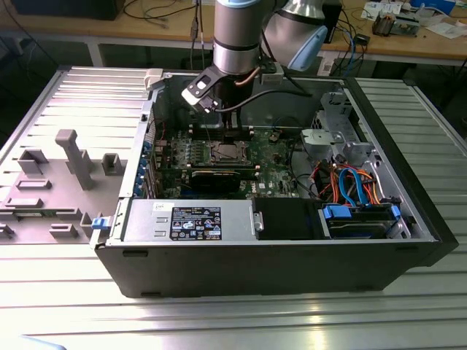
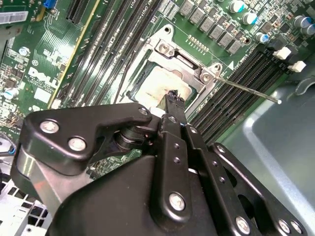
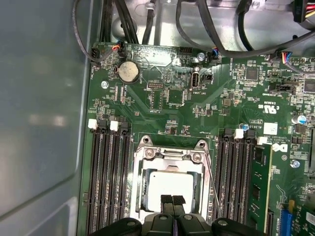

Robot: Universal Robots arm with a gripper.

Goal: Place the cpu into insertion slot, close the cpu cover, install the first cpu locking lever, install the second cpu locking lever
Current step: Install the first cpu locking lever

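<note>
Gripper (image 3: 172, 199) is clenched empty, likely as one pusher tip, held over cpu (image 3: 170, 187) seated in insertion slot (image 3: 143, 196); cpu cover (image 3: 170, 156) seemingly lowered, locking lever (image 2: 246, 89) unlatched.

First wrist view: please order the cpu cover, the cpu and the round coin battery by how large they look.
1. cpu cover
2. cpu, which fits within the cover's window
3. coin battery, clearly the smallest

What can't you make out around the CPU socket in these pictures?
1. Near side of the cpu and cpu cover: both wrist views, hidden behind the gripper.
2. Detail of the insertion slot: exterior view, too small.
3. Whether the fingertips touch the cpu: first wrist view, looking straight down on them.
</note>
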